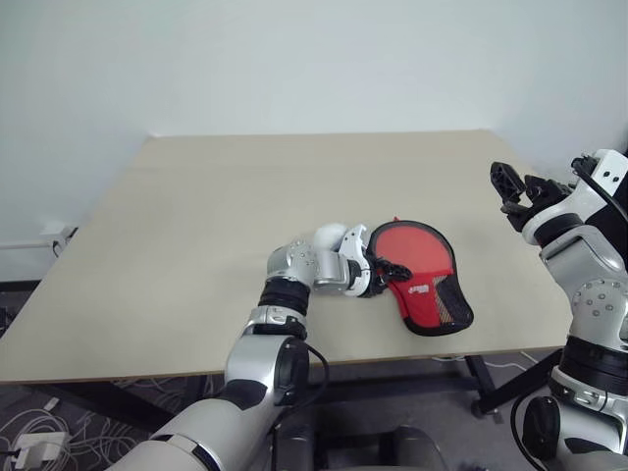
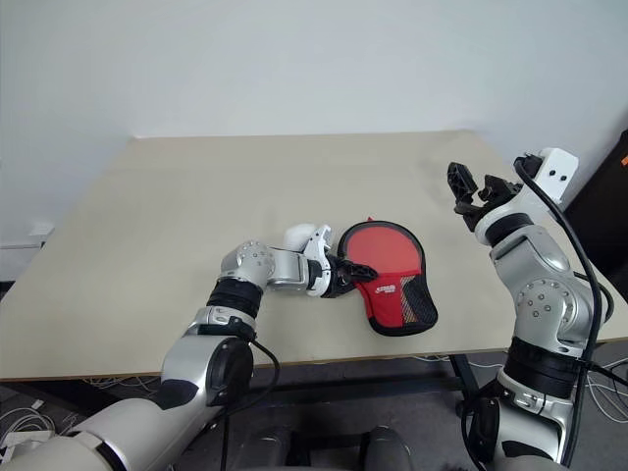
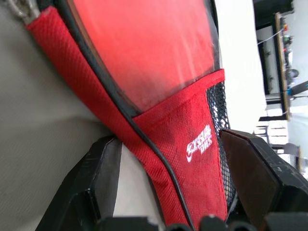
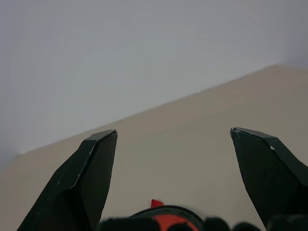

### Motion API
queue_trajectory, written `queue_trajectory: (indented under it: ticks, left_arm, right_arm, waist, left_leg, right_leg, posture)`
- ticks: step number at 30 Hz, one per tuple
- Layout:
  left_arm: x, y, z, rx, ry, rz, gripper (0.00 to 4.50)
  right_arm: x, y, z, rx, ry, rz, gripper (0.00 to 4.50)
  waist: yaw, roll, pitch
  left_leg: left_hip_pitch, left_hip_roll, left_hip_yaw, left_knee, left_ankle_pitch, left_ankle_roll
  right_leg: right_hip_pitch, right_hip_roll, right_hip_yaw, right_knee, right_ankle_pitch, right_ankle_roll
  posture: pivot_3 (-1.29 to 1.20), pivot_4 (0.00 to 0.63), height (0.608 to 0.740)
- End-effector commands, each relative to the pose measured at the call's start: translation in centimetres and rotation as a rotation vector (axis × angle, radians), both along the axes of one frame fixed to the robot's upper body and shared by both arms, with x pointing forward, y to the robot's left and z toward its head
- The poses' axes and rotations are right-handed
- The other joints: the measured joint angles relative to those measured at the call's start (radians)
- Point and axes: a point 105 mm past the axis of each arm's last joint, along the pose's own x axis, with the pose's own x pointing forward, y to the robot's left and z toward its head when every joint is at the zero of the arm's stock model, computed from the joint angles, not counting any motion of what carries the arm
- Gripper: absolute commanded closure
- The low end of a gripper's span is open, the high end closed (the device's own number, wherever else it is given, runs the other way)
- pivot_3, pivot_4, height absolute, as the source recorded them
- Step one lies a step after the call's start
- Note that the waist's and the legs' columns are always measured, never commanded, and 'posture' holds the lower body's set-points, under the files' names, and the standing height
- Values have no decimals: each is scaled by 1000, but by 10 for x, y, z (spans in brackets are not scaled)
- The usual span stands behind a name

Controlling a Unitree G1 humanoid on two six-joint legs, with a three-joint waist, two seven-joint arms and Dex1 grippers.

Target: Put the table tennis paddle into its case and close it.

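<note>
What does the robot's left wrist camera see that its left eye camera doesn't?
The left wrist view, up close: white logo on the red case, black mesh, and the left gripper open with one finger each side of the case's edge. The left eye view: the whole table, the wall, the case's full paddle shape, and the right gripper raised and open, off to the side. Both share the case, the table and the left gripper.

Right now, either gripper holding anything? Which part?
Nothing held. Left gripper is open, fingers either side of the case edge; right gripper open, empty, raised.
</note>
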Motion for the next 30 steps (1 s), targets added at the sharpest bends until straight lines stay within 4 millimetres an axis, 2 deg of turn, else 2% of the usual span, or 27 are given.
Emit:
queue_trajectory:
  ticks: [1,6,7,9,15,22,23,25,30]
  left_arm:
    - [-10,-38,16,-46,-31,-73,1023]
    - [-20,-46,13,-45,-18,-123,1023]
    - [-21,-47,11,-34,-19,-125,1181]
    - [-24,-48,7,-24,-25,-139,1633]
    - [-23,-45,2,6,-36,-117,3712]
    - [-21,-40,0,2,-10,-99,3712]
    - [-21,-40,1,-1,-11,-99,4078]
    - [-21,-39,2,-6,-17,-106,4489]
    - [-18,-35,1,22,-22,-88,4489]
  right_arm:
    - [-1,0,17,-14,-67,-5,409]
    - [-1,1,16,-28,-63,-9,409]
    - [-1,1,16,-28,-63,-10,409]
    - [-1,1,16,-25,-64,-11,409]
    - [-3,-1,13,-26,-57,-20,409]
    - [-1,-2,10,-35,-46,-34,409]
    - [-1,-2,11,-35,-46,-33,409]
    - [-1,-1,11,-36,-47,-32,409]
    - [-2,1,11,-31,-54,-25,409]
  waist:
    - [0,0,0]
    - [1,0,0]
    - [1,0,0]
    - [2,0,0]
    - [0,0,0]
    - [0,0,0]
    - [0,0,0]
    - [0,0,0]
    - [0,0,0]
  left_leg:
    - [0,0,0,0,0,0]
    - [0,0,0,0,0,0]
    - [0,0,0,0,0,0]
    - [0,0,0,0,0,0]
    - [-2,0,0,0,0,0]
    - [-2,0,0,0,0,0]
    - [-2,0,0,0,0,0]
    - [-2,0,0,0,0,0]
    - [-2,0,0,0,0,0]
  right_leg:
    - [0,0,0,0,0,0]
    - [0,0,0,0,0,0]
    - [0,0,0,0,0,0]
    - [0,0,0,0,0,0]
    - [-1,0,0,-1,0,0]
    - [-1,0,0,-1,0,0]
    - [-1,0,0,-1,0,0]
    - [-1,0,0,-1,0,0]
    - [-1,0,0,-1,0,0]
  posture:
    - [0,0,724]
    - [0,0,724]
    - [0,0,724]
    - [0,0,724]
    - [0,0,724]
    - [0,0,724]
    - [0,0,724]
    - [0,0,724]
    - [0,0,724]
